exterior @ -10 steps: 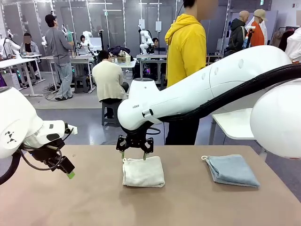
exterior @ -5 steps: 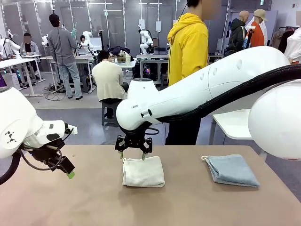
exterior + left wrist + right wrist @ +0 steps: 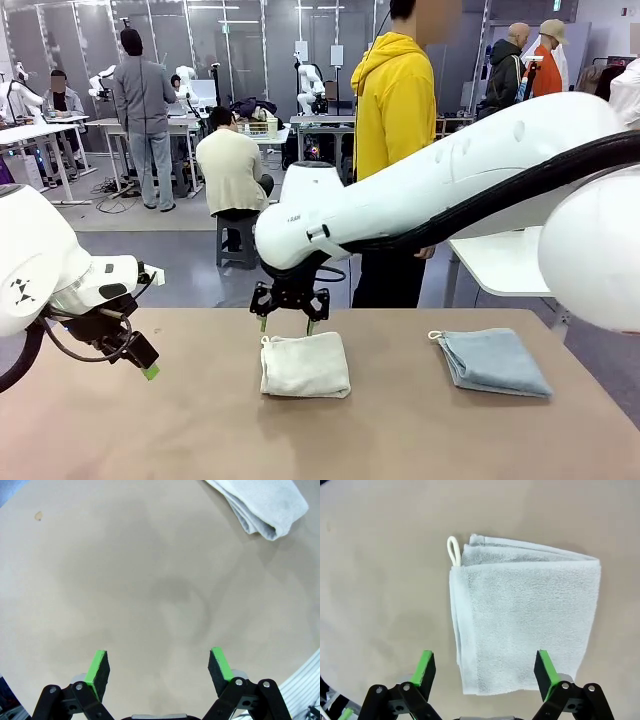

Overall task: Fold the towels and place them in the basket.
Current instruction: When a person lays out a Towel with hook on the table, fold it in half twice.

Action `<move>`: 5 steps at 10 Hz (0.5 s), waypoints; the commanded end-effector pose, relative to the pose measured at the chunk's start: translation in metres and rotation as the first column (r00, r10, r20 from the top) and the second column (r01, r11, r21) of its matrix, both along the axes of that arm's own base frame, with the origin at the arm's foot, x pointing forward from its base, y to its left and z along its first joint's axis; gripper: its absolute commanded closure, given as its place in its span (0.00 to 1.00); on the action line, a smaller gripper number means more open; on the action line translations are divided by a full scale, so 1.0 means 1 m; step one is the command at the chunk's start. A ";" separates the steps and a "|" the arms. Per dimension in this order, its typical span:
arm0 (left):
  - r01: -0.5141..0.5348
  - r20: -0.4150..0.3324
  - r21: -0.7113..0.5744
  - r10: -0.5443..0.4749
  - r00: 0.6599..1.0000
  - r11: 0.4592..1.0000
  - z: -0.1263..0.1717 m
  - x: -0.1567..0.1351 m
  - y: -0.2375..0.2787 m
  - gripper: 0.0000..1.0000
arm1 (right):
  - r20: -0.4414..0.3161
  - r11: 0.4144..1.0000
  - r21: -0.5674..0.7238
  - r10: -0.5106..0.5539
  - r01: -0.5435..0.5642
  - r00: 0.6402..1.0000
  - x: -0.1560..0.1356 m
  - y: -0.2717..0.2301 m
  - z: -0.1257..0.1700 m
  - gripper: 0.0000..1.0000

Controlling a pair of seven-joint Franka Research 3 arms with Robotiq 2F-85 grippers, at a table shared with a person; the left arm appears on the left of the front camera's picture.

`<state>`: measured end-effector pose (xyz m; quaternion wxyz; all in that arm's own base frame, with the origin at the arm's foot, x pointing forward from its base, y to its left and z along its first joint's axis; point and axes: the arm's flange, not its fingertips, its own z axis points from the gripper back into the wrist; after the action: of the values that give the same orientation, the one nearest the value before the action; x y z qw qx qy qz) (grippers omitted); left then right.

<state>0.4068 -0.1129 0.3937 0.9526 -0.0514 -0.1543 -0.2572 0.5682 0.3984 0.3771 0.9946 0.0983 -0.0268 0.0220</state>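
While both arms hang over the tan table point(image 3: 200, 430), neither grips anything. R gripper point(image 3: 289, 322) hovers well above the cream-white towel point(image 3: 305, 365), jaws spread wide, green pads point(image 3: 263, 324) pointing down, not touching the cloth as far as front view shows. In R wrist view the same gripper point(image 3: 484, 672) has its 2 fingers apart, w/ the folded towel point(image 3: 522, 617) lying flat between & beyond them; a small white loop point(image 3: 453, 550) sticks out at 1 corner, layered edges visible along the far side.

L gripper point(image 3: 140, 358) hovers over the table's L part, well apart from both towels, tilted. L wrist view: gripper point(image 3: 160, 670) wide open over bare tabletop, a corner of the cream-white towel point(image 3: 262, 507) at top R of that picture.

Light blue towel point(image 3: 493, 361) lies folded on the table's R side, loop at its far-L corner, well apart from the cream one.

Person in yellow hoodie point(image 3: 397, 100) stands at the far side, behind the R arm point(image 3: 450, 190).
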 end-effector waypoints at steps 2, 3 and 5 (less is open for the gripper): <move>-0.015 0.010 0.009 0.014 1.000 1.000 -0.001 0.002 -0.003 0.00 | 0.001 0.991 0.125 0.042 -0.042 0.999 -0.020 -0.052 0.014 0.00; -0.015 0.010 0.009 0.014 1.000 1.000 -0.001 0.002 -0.003 0.00 | 0.002 0.990 0.139 0.028 -0.028 1.000 -0.020 -0.061 0.014 0.00; -0.015 0.010 0.009 0.014 1.000 1.000 -0.001 0.002 -0.003 0.00 | 0.000 0.996 0.089 0.021 -0.020 1.000 -0.003 -0.046 0.018 0.00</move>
<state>0.4068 -0.1130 0.3937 0.9525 -0.0513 -0.1545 -0.2572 0.5624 0.3399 0.3968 0.9877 0.1523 -0.0227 0.0278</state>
